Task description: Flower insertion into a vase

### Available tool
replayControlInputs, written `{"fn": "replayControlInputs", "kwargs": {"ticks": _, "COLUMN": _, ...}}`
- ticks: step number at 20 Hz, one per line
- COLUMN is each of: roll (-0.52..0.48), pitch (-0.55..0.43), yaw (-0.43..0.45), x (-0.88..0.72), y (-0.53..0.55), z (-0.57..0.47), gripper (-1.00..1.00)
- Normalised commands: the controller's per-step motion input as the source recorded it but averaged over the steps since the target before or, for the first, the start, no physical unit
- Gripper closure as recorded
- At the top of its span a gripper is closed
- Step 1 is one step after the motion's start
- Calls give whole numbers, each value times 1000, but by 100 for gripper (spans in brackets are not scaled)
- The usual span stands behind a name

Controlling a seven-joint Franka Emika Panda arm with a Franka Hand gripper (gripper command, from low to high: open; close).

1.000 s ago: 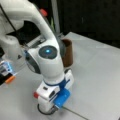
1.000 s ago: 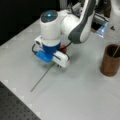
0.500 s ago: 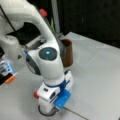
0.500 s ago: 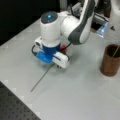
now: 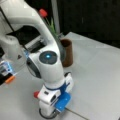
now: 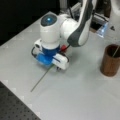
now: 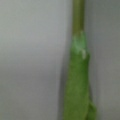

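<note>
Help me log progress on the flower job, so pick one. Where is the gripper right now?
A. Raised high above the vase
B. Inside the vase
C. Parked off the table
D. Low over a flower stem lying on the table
D: in a front view the gripper sits down at the table over the thin stem, well apart from the vase, which already holds a stem.
</note>
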Motion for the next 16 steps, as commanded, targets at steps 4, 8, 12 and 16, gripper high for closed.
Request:
{"fn": "replayControlInputs", "kwargs": {"ticks": 4, "roll": -26, "pitch": 28, "yaw": 121, "x": 173, "y": -83, "z": -7, "gripper": 100}}
{"fn": "replayControlInputs", "kwargs": {"ticks": 8, "roll": -24, "pitch": 32, "yaw": 124, "x": 161, "y": -84, "z": 4, "gripper": 100}}
{"fn": "replayControlInputs", "kwargs": {"ticks": 12, "roll": -26, "pitch": 23, "yaw": 124, "x": 167, "y": -93, "z": 9, "gripper": 100}}
{"fn": "replayControlInputs", "kwargs": {"ticks": 16, "roll": -22, "pitch": 25, "yaw": 130, "x": 168, "y": -98, "z": 29, "gripper": 100}}
